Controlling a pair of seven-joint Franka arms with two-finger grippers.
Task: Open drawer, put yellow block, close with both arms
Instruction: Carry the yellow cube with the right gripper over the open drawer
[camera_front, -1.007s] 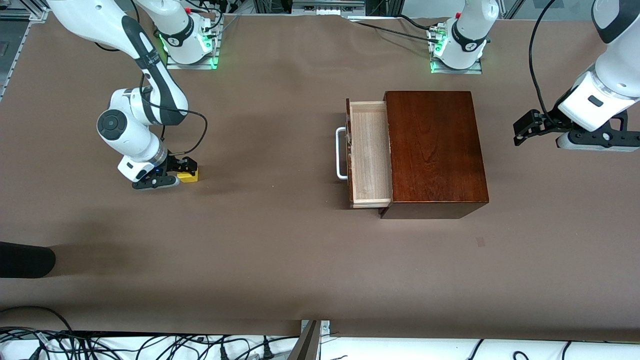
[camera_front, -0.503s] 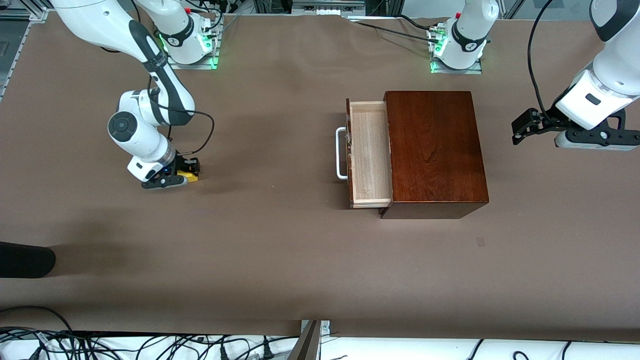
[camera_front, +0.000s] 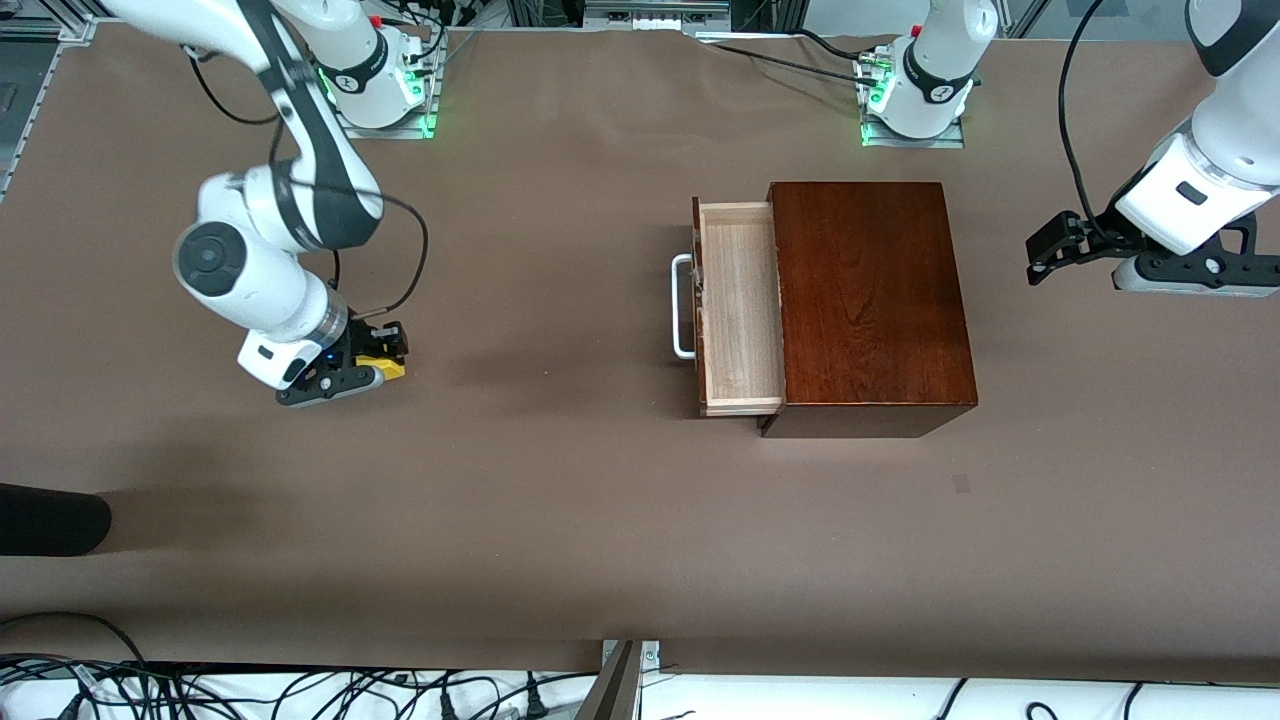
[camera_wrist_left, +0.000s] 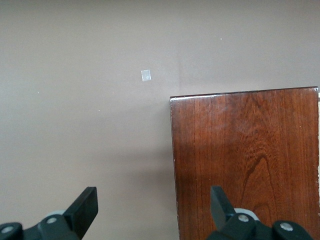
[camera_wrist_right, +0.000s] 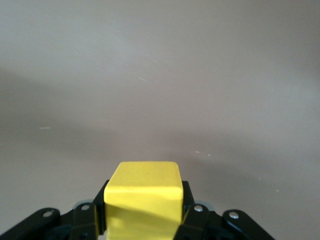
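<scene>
The drawer (camera_front: 740, 305) is pulled partly out of the dark mahogany box (camera_front: 868, 300), its pale tray bare and its white loop handle (camera_front: 681, 306) facing the right arm's end. My right gripper (camera_front: 385, 357) is shut on the yellow block (camera_front: 382, 366) and holds it well above the table at the right arm's end. In the right wrist view the block (camera_wrist_right: 143, 200) sits gripped between the black fingers (camera_wrist_right: 192, 202). My left gripper (camera_front: 1042, 262) is open and empty, in the air past the box at the left arm's end. The left wrist view shows the box's top (camera_wrist_left: 245, 160).
A dark object (camera_front: 50, 520) lies at the table's edge at the right arm's end, nearer the front camera. A small pale mark (camera_front: 961, 484) is on the brown table (camera_front: 550, 500) near the box. Cables lie along the front edge.
My right arm has lifted and turned, raising the yellow block well off the table in its grip. My left arm has barely shifted.
</scene>
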